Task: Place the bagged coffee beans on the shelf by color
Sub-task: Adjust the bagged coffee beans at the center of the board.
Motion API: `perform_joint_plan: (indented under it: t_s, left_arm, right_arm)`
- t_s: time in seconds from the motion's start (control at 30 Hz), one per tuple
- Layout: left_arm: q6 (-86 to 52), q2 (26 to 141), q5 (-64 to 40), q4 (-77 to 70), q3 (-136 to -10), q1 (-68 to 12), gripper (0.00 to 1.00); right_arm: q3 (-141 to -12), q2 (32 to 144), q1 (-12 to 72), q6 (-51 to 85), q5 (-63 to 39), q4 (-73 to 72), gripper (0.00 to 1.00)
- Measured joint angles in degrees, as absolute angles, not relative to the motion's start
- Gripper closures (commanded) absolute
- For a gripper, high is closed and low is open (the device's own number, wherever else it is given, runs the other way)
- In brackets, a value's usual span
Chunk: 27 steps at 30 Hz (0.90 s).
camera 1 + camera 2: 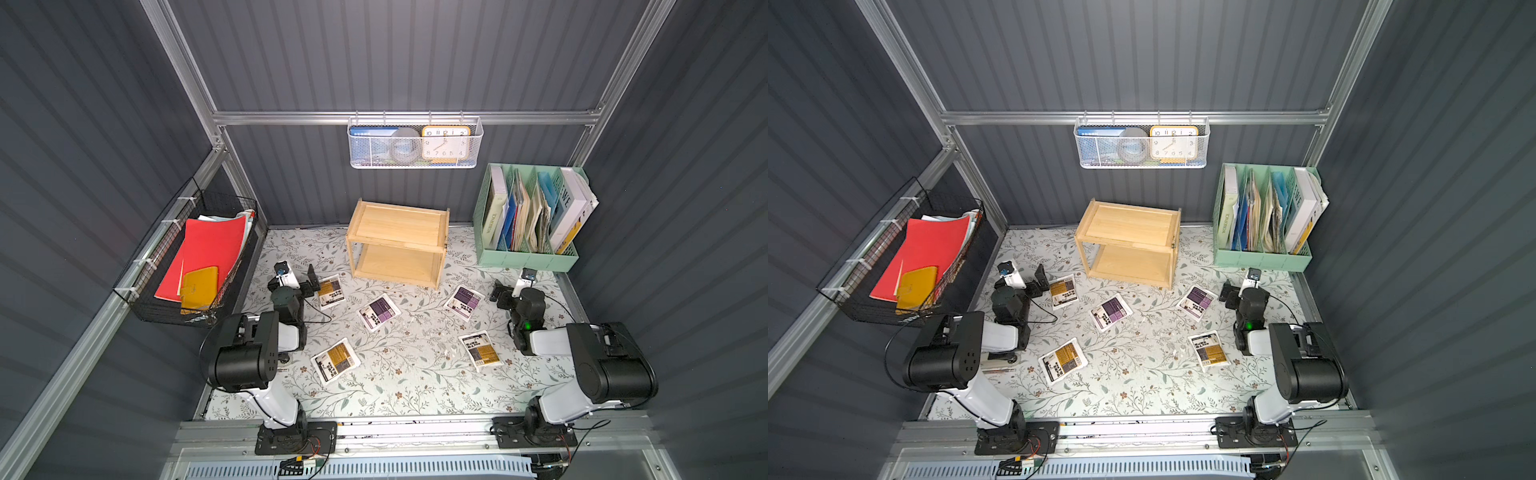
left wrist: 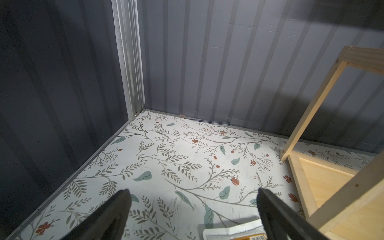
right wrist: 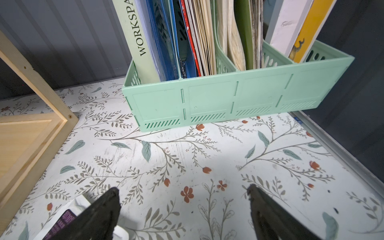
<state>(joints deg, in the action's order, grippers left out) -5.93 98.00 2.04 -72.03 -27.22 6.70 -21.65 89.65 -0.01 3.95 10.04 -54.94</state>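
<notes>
1. Top views both show the flowered table (image 1: 415, 390) spreading under both sets of fingers.
2. The green file rack (image 3: 228, 97) stands just ahead of the right gripper (image 3: 182, 190), with its front wall facing the fingertips and apart from them.
3. The wooden shelf (image 1: 395, 245) stands on the table, ahead of the two grippers and between them. In each wrist view one of its corner posts rises off to the side of the fingers.
4. The right gripper's fingers (image 3: 104, 207) are spread wide over the table and grip nothing.
5. The left gripper (image 2: 192, 192) likewise has its fingers (image 2: 116, 207) spread wide and grips nothing.
6. The first yellow pouch (image 1: 331, 289) lies flat just beside the left fingers, on their shelf side. Its corner shows at one fingertip in the left wrist view, and I cannot tell whether they touch.
7. The first purple pouch (image 1: 464, 302) lies flat just beside the right fingers, on their shelf side. One finger partly hides it in the right wrist view.
8. The second purple pouch (image 1: 379, 311) lies between the two grippers, well apart from both sets of fingers.
9. The second yellow pouch (image 1: 335, 360) lies behind the left fingers, nearer that arm's base. The third yellow pouch (image 1: 481, 350) lies behind the right fingers in the same way.
</notes>
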Motion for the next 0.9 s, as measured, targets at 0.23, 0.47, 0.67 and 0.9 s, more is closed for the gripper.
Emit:
perform_joint_plan:
  t_s: [0.23,0.47,0.67,0.9]
  left_arm:
    - [-6.15,94.43,3.03,-61.63,-31.83,6.70,0.00]
    - [-10.44,82.32,6.13,-49.01,-36.53,6.50,0.00]
    - [-14.41,72.90,9.23,-37.34,-38.28,3.14,0.00]
    - [-20.95,65.71,9.82,-23.35,-40.95,-0.67,0.00]
  right_arm:
    - [-18.04,80.62,-0.01,3.99,10.22,-52.53,0.01]
    - [-20.62,61.49,-0.01,9.04,10.74,-36.73,0.01]
    - [-22.31,47.79,-0.30,27.90,13.76,-18.44,0.01]
    - [-24.14,40.38,-1.02,40.12,6.61,0.64,0.01]
